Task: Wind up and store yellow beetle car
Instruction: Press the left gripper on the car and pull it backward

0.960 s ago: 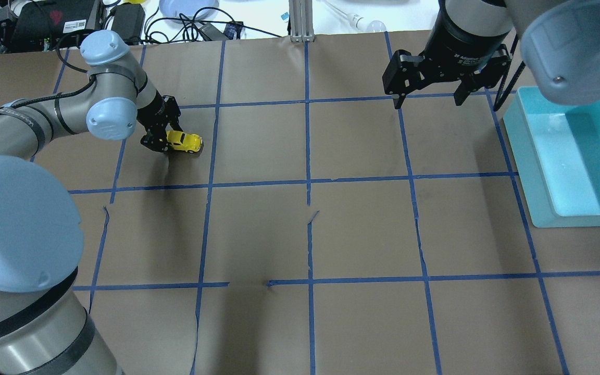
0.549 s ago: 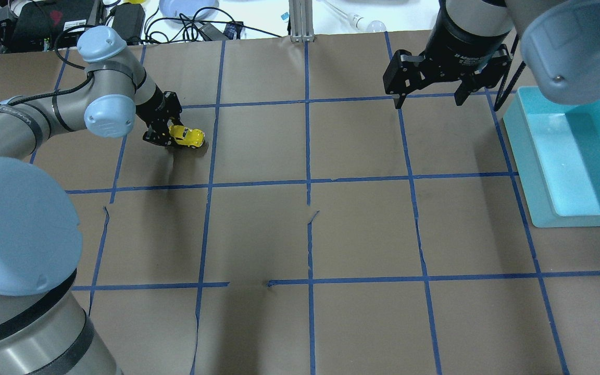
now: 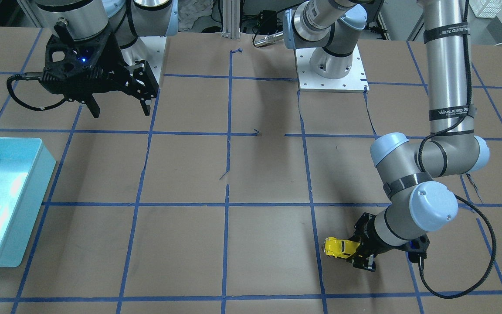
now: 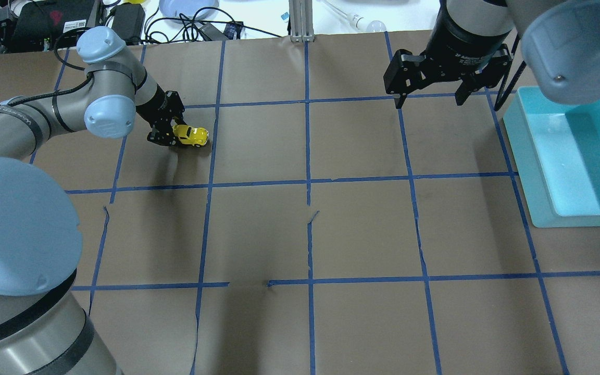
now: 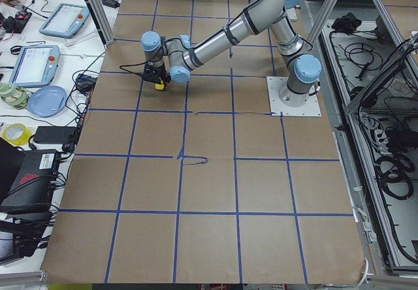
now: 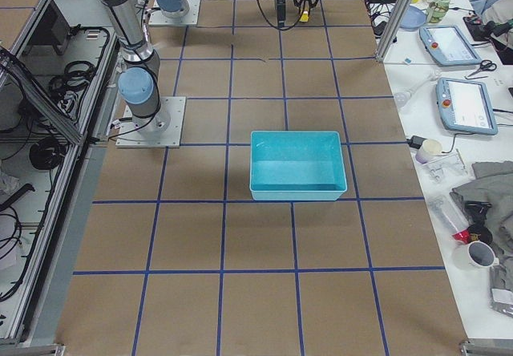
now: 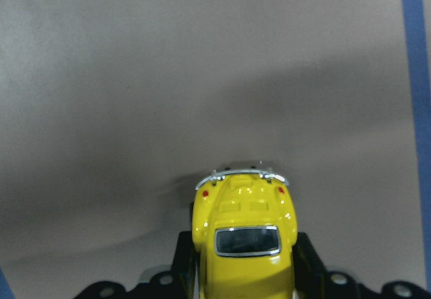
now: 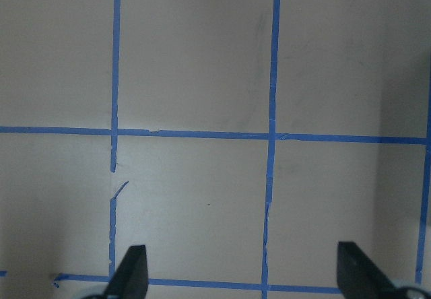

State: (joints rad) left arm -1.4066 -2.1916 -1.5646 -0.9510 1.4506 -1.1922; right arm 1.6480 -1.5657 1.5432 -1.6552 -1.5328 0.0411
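Left gripper (image 4: 169, 134) is down at the bench (image 4: 362, 229), not far from its far edge and toward its left end, fingers (image 7: 306, 269) clamped on the flanks of the yellow beetle car (image 4: 192, 135). The car's chrome-bumpered end with the little red lights pokes out ahead of them. From where I stand I can't tell whether the wheels are actually pressing on the paper. That looks like the main worry: if they only skim it, dragging the car would wind nothing. The body is glossy and rounded and only part of it is held, so a hard push down or a quick drag could squirt it out of the grip. Once wound, it might shoot off toward an edge. Right gripper (image 4: 428, 99) hangs with fingers wide apart and nothing in it, above the far edge near the teal bin (image 4: 525, 156), which sits at the right end, well apart from the car, leaving a long carry.
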